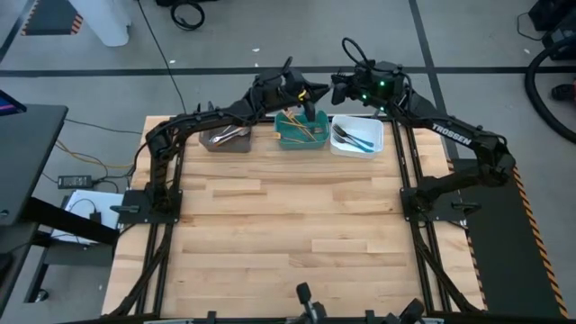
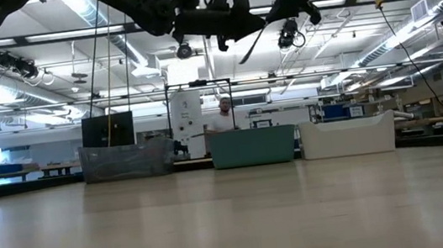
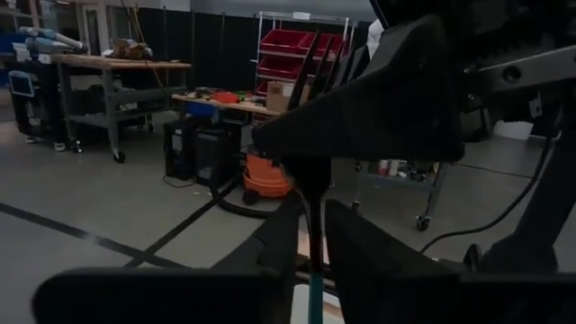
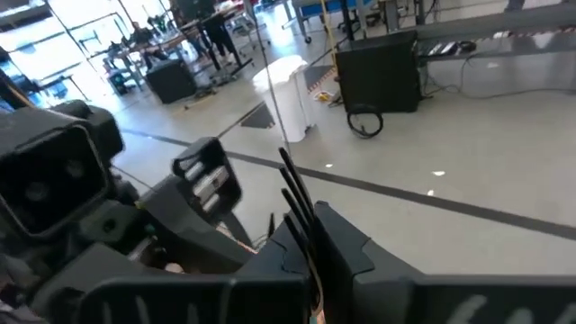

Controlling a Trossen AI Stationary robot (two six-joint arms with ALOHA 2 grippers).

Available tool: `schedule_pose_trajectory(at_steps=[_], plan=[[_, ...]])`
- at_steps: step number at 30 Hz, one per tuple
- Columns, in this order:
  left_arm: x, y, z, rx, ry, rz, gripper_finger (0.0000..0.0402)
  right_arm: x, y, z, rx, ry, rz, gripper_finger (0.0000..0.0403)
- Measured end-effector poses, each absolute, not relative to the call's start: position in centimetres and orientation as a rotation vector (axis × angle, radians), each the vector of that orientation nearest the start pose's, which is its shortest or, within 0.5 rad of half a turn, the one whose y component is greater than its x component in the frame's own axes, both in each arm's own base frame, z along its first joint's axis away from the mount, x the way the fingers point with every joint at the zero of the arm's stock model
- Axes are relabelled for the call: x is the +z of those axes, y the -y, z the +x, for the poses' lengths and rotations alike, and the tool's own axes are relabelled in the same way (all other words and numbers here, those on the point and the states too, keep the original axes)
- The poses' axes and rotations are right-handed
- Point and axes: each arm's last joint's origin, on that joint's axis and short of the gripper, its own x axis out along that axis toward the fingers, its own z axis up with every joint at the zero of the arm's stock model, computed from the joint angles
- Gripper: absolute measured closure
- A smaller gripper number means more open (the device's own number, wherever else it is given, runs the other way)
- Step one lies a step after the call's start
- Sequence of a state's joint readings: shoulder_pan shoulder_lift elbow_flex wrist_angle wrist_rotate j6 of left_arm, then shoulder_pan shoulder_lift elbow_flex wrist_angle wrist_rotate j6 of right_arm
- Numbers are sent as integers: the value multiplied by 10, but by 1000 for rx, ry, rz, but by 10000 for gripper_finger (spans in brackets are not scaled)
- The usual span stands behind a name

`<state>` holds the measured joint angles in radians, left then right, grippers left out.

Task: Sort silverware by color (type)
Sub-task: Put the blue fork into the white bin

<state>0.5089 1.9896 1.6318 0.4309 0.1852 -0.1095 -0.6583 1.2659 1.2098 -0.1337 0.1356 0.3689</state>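
Both grippers hover high over the bins at the table's far edge. My left gripper (image 1: 306, 97) is above the green bin (image 1: 301, 132), just opening around a slim fork (image 3: 315, 236) with a blue-green handle. My right gripper (image 1: 345, 86) is just to its right, near the white bin (image 1: 358, 137), shut on the same fork (image 4: 294, 193), whose prongs stick out past its fingers. In the low view a thin dark piece (image 2: 251, 46) slants down between the two grippers. More forks lie in the grey bin (image 1: 225, 139), the green bin and the white bin. My left gripper is letting go of the fork to the right gripper, its fingers parting (image 3: 360, 247) at the top of the blue-green handle (image 3: 315, 299). The dark stem runs straight out past the fingertips toward the right gripper. The fork is lifted clear of the bins. My right gripper has the fork pinched between its two fingers (image 4: 342, 243). Only the prongs (image 4: 290, 178) show, pointing out beyond the fingertips, and the fingers hide the handle. The fork is lifted clear, high above the table.
Three bins stand in a row along the table's far edge: grey on the left, green in the middle, white on the right. The wooden table top (image 1: 288, 225) lies in front of them. A person (image 2: 225, 117) stands in the room beyond the table.
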Motion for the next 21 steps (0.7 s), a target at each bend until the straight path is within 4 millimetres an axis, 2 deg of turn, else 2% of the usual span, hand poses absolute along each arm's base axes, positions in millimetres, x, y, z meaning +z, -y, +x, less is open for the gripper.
schedule_pose_trajectory(at_steps=[5, 11, 16, 21], plan=[[322, -232, 413, 330, 83, -83, 310, 389, 178, 211, -845, -31, 368, 396], [329, -245, 398, 370, 40, -97, 307, 394, 175, 185, -945, -109, 289, 396], [330, -257, 376, 428, -103, -135, 306, 386, 171, 172, -964, -306, 205, 396], [337, -259, 353, 462, -234, -166, 306, 363, 172, 173, -913, -582, 123, 396]])
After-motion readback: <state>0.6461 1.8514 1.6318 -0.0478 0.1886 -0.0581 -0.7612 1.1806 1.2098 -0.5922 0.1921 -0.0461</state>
